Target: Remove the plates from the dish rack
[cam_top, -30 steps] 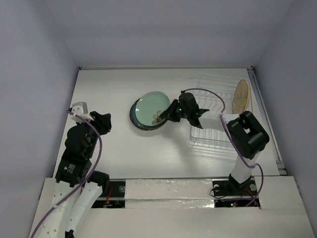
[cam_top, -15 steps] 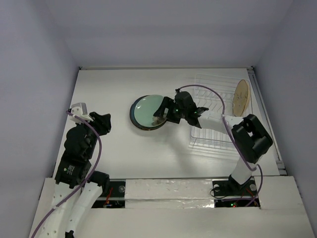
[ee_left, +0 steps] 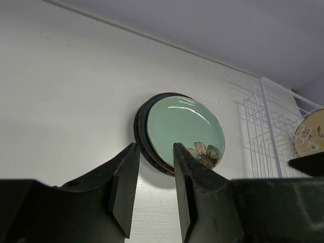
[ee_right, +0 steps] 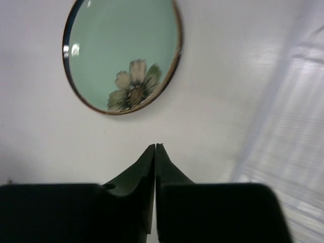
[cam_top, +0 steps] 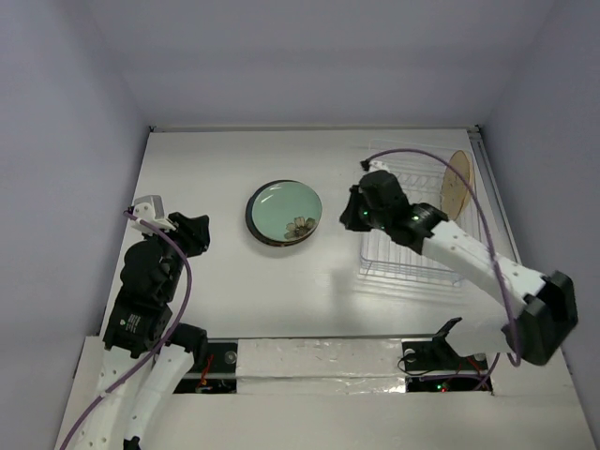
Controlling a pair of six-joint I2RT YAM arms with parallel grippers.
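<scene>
Now the right end effector (ee_right: 155,147) hangs clenched, empty — between pale green plate (cam_top: 281,208) and dish rack (cam_top: 412,264) edge.

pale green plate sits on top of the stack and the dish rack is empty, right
No, the dish rack is not empty: a tan plate stands on edge in it, seen in the top external view. The pale green plate does top the stack.

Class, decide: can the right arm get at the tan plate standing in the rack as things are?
Probably yes. The tan plate stands alone at the dish rack's right end, no plate beside it, and the right gripper hovers by the rack's left edge. Its shut jaws must open first.
</scene>
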